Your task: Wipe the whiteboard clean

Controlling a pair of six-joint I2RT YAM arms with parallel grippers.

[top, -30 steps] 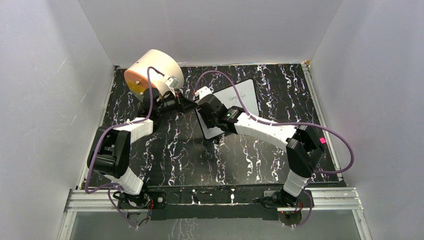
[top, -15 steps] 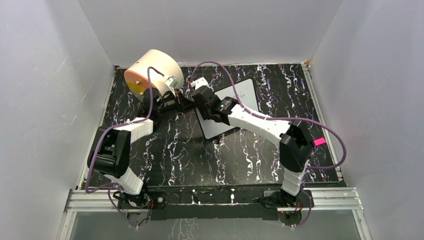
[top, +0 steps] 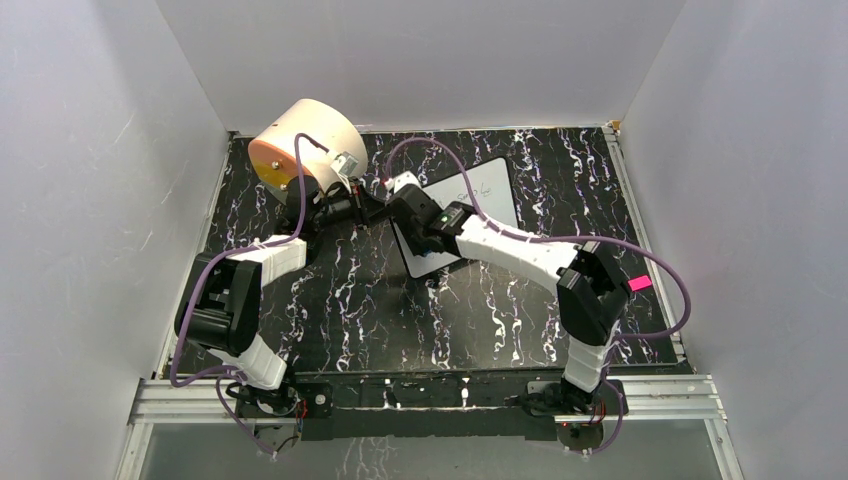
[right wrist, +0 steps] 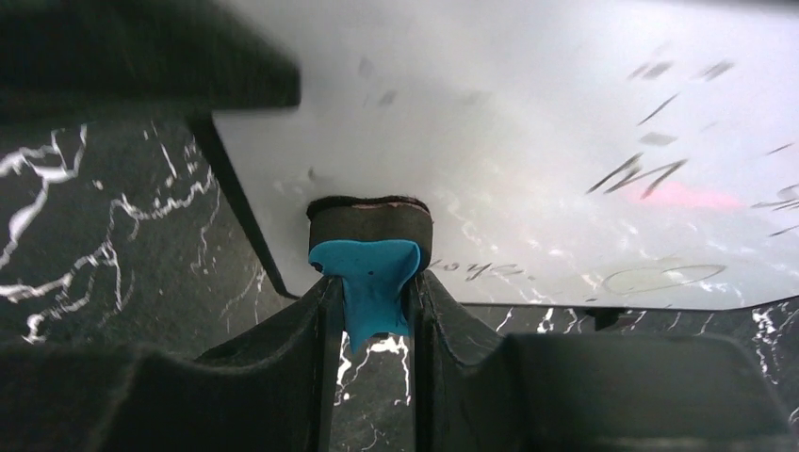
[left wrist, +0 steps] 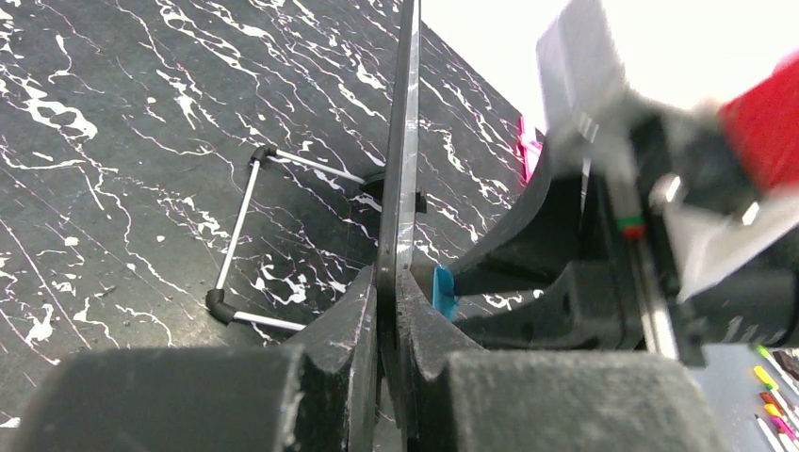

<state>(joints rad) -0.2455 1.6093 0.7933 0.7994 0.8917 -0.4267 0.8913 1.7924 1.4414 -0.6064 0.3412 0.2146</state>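
We are pinching the whiteboard [top: 480, 195] by its edge in the left tool [left wrist: 388, 311] while the right tool [right wrist: 372, 311], clamped on the blue eraser [right wrist: 369, 235], is pressing its near-left end, the writing [right wrist: 650, 174] lying far-right.

From above, the right arm [top: 510, 245] covers the middle of the whiteboard [top: 492, 205], and the writing is too small to read. There the left hand [top: 378, 210] and right hand [top: 402, 212] run together. Up close, the blue eraser [right wrist: 370, 282] sits half buried between fingers, and the board runs off frame.
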